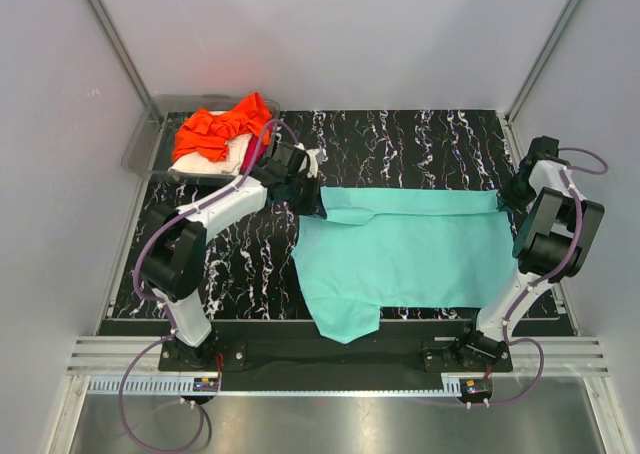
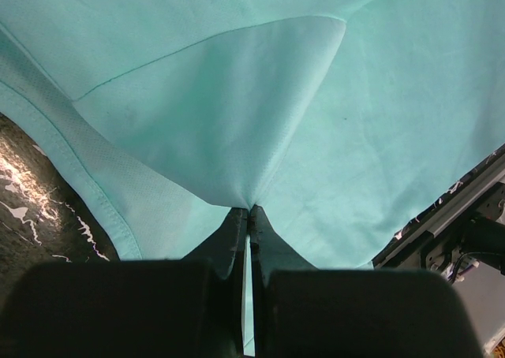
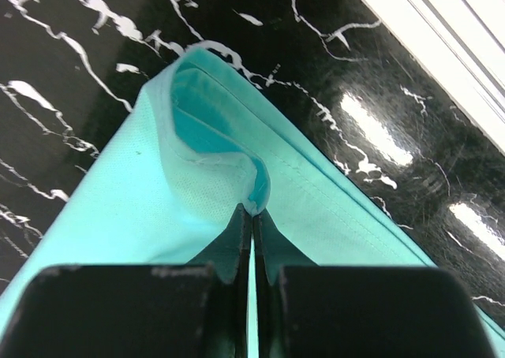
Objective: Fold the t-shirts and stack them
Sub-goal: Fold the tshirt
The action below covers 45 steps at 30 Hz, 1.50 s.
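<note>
Matt teal cloth t-shirt, glossy black marbled table

I see the turquoise t-shirt spread flat across the table; the orange t-shirt lies crumpled atop a cream t-shirt at its far-left corner.

You can read no text, label, number or sign here; the small blue tag on the pale metal rail is too blurred.

Top view high, downward; wrists close; share t-shirt
</note>
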Motion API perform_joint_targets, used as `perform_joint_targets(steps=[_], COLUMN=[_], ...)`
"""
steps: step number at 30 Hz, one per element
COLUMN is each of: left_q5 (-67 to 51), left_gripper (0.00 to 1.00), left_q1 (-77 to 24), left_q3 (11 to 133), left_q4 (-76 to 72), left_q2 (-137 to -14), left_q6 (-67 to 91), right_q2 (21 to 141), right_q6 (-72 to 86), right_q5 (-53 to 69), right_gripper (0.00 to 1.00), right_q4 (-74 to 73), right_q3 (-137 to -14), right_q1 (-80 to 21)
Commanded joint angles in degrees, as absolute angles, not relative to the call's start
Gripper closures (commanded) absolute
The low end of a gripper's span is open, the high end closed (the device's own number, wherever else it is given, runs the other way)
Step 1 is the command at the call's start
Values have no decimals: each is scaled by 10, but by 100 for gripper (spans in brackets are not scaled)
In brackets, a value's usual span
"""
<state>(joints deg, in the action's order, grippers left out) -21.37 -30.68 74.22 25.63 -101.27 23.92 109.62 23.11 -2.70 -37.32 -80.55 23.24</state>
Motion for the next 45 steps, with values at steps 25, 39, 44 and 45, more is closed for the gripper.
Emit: perform_joint_targets(steps=[25, 39, 44, 45], left_q5=[-243, -253, -243, -244], left_gripper=[99, 62, 60, 61], left_q1=[-303, -289, -255, -248], left_q3=[714, 715, 771, 785], left_q4=[253, 290, 296, 297], left_q2=[-1007, -930, -946, -976], left_q6=[220, 177, 178, 178], right_q2=[1079, 1037, 1041, 1057], right_q6=[244, 212, 235, 241], right_q5=[-78, -100, -18, -2], right_gripper=[89, 56, 49, 49], right_q4=[-401, -440, -420, -419], right_q3=[-795, -832, -872, -879], right_q1=[229, 229, 223, 220])
